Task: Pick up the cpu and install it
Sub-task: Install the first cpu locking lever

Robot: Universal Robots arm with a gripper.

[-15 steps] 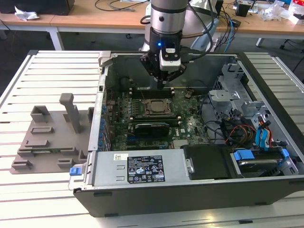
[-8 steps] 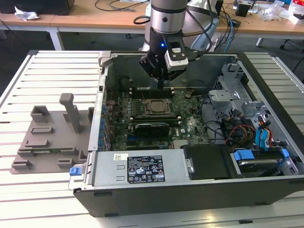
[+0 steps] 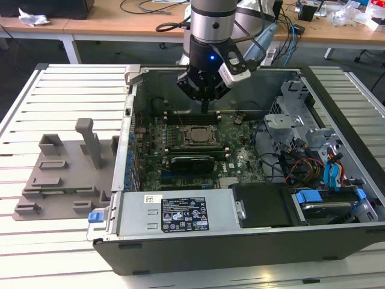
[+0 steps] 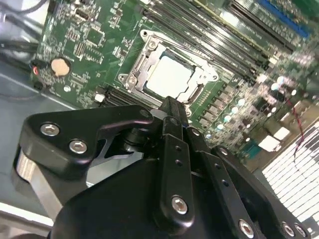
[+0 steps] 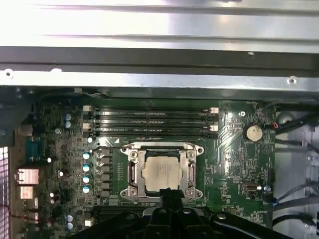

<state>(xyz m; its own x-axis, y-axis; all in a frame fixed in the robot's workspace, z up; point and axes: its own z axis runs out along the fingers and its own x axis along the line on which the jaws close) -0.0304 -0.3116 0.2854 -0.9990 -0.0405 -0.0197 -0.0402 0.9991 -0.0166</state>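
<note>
The cpu [image 5: 160, 172], a small silver-grey square, lies flat inside the metal-framed socket [image 5: 132, 172] on the green motherboard [image 3: 240, 153] in the open computer case. It also appears in the second wrist view as the pale cpu [image 4: 169, 75] and in the exterior view as the cpu [image 3: 197, 135]. My gripper [image 3: 204, 108] hangs above the board, just off the socket's far edge. The fingers of the gripper [image 4: 173, 107] are together in a narrow black tip with nothing seen between them. In the first wrist view the tip of the gripper [image 5: 169, 193] sits at the socket's edge.
A grey plastic tray [image 3: 66, 174] with upright posts lies on the slatted table at the exterior view's left. In the case are the power supply [image 3: 180, 214], a drive cage [image 3: 295, 120], loose cables [image 3: 307, 165], memory slots [image 5: 149, 119] and a coin battery [image 5: 253, 132].
</note>
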